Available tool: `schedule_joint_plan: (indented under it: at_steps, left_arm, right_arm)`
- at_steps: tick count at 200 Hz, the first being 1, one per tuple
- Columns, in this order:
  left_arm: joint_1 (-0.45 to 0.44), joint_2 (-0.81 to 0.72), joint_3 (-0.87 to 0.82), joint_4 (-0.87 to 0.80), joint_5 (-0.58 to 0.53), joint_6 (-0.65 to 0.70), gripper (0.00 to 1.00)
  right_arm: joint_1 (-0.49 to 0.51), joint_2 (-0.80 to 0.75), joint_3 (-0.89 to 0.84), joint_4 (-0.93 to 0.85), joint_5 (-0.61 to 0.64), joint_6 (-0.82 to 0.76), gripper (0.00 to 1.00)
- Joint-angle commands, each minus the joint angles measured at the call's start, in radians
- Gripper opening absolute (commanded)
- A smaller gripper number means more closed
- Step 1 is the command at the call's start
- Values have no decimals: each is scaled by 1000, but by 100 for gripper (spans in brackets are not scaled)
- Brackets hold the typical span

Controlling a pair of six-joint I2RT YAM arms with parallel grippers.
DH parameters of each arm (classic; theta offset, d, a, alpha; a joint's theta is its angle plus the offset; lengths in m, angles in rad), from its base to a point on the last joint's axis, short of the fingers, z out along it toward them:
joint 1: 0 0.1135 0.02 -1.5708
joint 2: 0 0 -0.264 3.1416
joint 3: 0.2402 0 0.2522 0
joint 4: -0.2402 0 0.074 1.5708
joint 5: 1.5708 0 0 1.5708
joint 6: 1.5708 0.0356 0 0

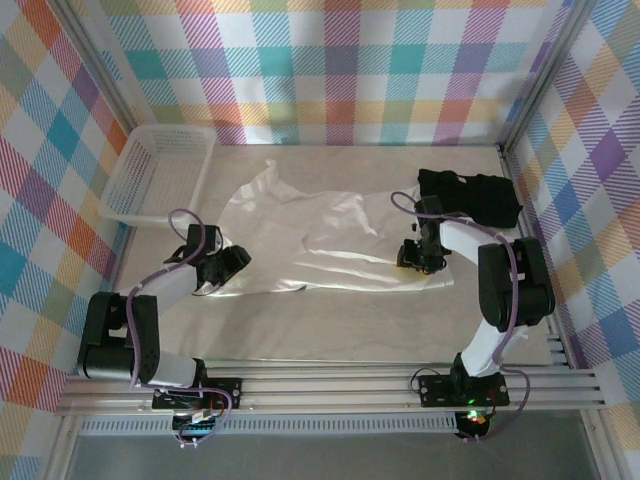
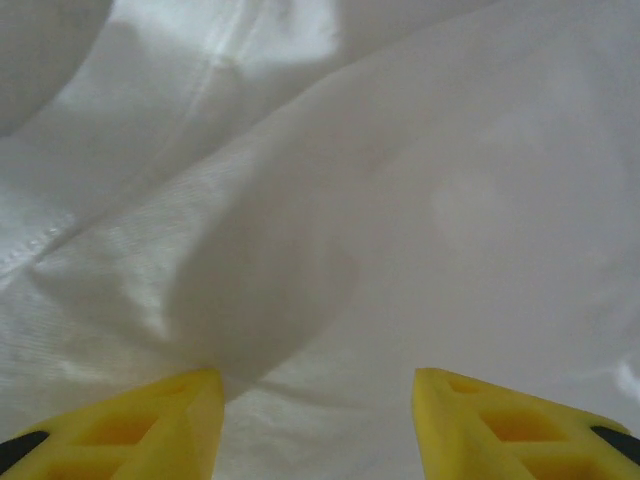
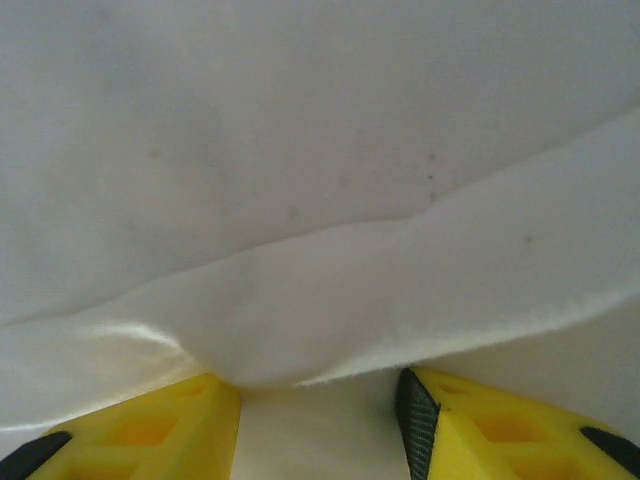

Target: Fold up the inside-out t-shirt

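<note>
- While the inside-out t-shirt (image 1: 330,240) lies spread and rumpled across the middle of the table (image 1: 330,330), each arm sits at one end of it.
- Left gripper (image 2: 315,395): jaws half apart over the shirt's left end, gripping nothing, seemingly poised to pinch a raised wrinkle.
- Right gripper (image 3: 318,390): jaws likewise parted, a cloth edge dipping between them but not clamped, probably the hold for a fold.

Top view looks down from behind; both wrist views face the shared t-shirt (image 1: 340,235) closely
</note>
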Motion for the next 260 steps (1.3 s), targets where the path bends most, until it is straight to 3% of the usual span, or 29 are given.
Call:
schedule_joint_plan:
  at_steps: [1, 33, 60, 83, 113, 166, 217, 260]
  left_arm:
    - [4, -35, -74, -28, -56, 6, 52]
    - [4, -292, -234, -141, -105, -23, 53]
    - [0, -598, -216, -321, -178, -54, 53]
    - [1, -677, -177, -297, -186, -66, 55]
    - [1, -486, -73, -95, -148, -60, 56]
    - [0, 5, 255, 59, -63, -31, 57]
    - [-1, 173, 390, 83, -32, -35, 57]
    - [-10, 251, 444, 81, -8, -36, 57]
  right_arm:
    - [1, -10, -83, -91, -102, 55, 47]
    - [3, -151, -240, -104, -152, 133, 45]
    - [15, -352, -332, -106, -141, 190, 45]
    - [17, -447, -287, -35, -100, 148, 49]
    - [7, -385, -135, 102, 23, 75, 56]
    - [-114, -45, 197, 131, 127, 63, 57]
    - [-118, 237, 435, 18, 128, 32, 44]
    - [-118, 337, 515, -23, 131, 25, 38]
